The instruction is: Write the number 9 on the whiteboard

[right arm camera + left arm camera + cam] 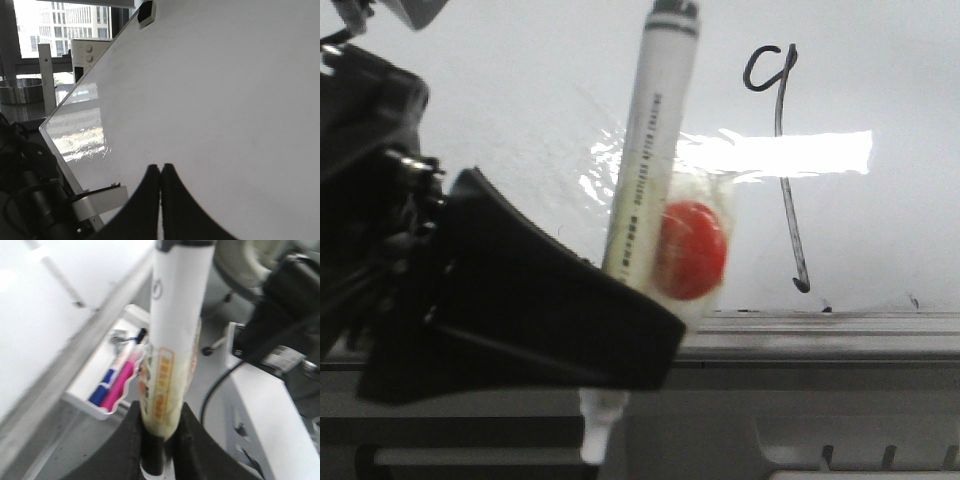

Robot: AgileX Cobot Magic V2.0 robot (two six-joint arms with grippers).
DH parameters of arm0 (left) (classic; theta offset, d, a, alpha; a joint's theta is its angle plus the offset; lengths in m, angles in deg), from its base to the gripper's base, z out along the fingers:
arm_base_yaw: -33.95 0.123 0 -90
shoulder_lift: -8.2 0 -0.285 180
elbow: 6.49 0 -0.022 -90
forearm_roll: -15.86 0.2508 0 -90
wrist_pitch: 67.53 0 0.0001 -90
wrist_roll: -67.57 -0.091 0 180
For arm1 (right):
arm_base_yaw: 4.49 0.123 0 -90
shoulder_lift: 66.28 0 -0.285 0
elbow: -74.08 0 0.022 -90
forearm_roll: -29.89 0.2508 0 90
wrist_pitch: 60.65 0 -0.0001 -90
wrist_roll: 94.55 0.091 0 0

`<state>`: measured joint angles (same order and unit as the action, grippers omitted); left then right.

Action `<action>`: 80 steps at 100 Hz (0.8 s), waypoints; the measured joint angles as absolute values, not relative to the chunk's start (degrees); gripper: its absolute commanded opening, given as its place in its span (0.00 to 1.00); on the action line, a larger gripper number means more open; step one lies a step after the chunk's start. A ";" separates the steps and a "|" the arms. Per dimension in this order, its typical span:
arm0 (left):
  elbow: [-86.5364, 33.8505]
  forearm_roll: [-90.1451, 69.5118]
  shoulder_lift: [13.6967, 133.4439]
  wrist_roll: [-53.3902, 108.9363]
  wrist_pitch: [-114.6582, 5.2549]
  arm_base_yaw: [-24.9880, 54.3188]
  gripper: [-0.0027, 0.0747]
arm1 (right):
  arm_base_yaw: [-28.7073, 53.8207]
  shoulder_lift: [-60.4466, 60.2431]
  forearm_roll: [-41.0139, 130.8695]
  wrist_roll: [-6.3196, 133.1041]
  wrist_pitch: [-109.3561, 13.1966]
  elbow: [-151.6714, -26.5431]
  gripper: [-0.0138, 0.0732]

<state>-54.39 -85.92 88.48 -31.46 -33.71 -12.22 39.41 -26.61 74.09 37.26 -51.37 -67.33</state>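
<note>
A black number 9 (pixel 778 150), small loop on top and a long thin tail, is drawn on the whiteboard (pixel 520 120) right of centre in the front view. My left gripper (pixel 630 320) is shut on a white marker (pixel 645 170), held upright close to the camera, left of the 9 and apart from it; tape and a red round piece (pixel 690 250) are on its barrel. In the left wrist view the marker (pixel 175 340) stands between the black fingers (pixel 130 440), gripper (pixel 159 435). My right gripper (pixel 161 170) is shut and empty in front of the whiteboard (pixel 225 100).
A grey metal rail (pixel 840 335) runs along the board's lower edge, with small black marks just above it. A bright glare patch (pixel 790 152) crosses the 9's tail. A white tray (pixel 107 380) with blue and pink markers hangs below the rail. A black cable (pixel 220 390) lies beside it.
</note>
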 measured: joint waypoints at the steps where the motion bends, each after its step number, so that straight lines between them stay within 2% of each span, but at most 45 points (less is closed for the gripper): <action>1: -54.16 -85.91 88.48 -30.56 -35.38 -12.48 0.01 | 39.23 -26.61 74.09 37.26 -51.20 -67.33 0.07; 39: -43.55 -88.70 88.53 -14.91 -76.60 -25.75 0.01 | 37.27 -26.61 73.61 37.16 -49.64 -67.33 0.07; 54: -42.35 -89.25 88.53 -13.04 -79.87 -25.08 0.01 | 37.27 -26.61 73.57 37.16 -49.64 -67.07 0.07; 80: -41.87 -89.49 88.53 -9.24 -80.12 -18.74 0.01 | 37.27 -26.61 73.57 37.16 -49.60 -65.24 0.07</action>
